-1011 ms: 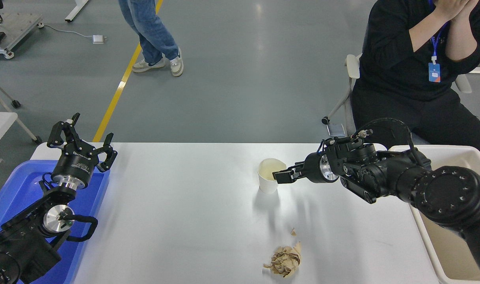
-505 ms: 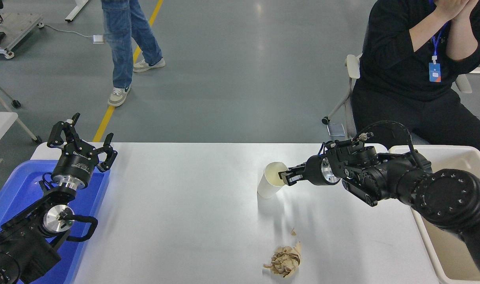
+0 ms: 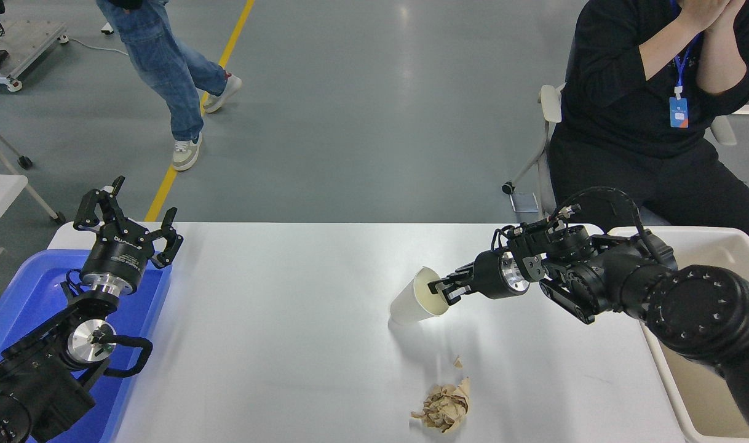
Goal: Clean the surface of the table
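Head view: the table surface (image 3: 276, 344) fills the lower centre of the frame, with a tilted white paper cup (image 3: 414, 298) at mid-frame, mouth turned toward the right. Reaching in from the right, the right gripper (image 3: 443, 291) pinches the cup's rim, one finger inside. Crumpled brown paper (image 3: 443, 407) lies below at bottom centre. At lower left, the left gripper (image 3: 128, 223) hovers spread wide over a blue tub (image 3: 18, 295); a beige tub (image 3: 694, 394) sits at lower right. A seated person (image 3: 651, 111) occupies the upper right.
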